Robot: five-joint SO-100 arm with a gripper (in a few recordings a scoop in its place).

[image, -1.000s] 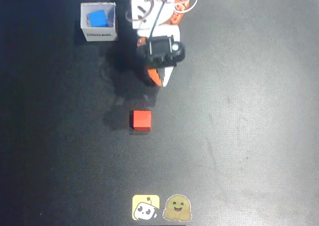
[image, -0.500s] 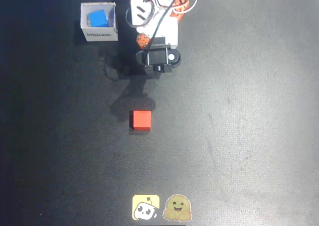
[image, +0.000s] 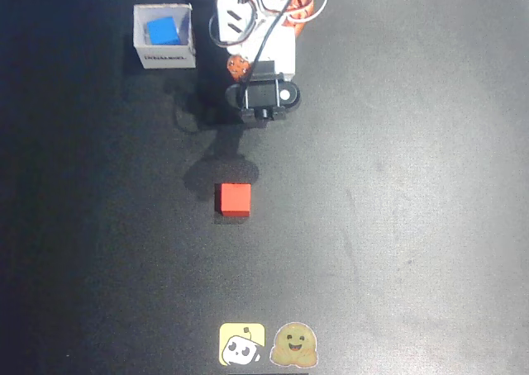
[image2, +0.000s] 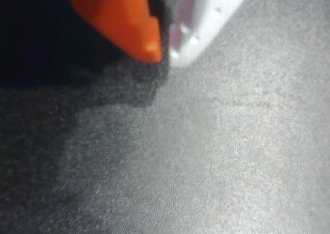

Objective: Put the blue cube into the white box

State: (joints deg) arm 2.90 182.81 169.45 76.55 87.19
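Wrist view | pincer [image2: 165,51] tips together, holding nothing | blue cube [image: 163,31] inside white box [image: 167,59]

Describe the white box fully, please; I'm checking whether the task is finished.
The white box is a small, square, open-topped container with thin walls, seemingly cardboard. In the overhead view it stands upright on the dark table near the upper left, left of the arm's base. Dark printed lettering, too small to read, runs along its lower outer wall. The blue cube lies inside it, near the middle. The box stands apart from the gripper and the red cube.
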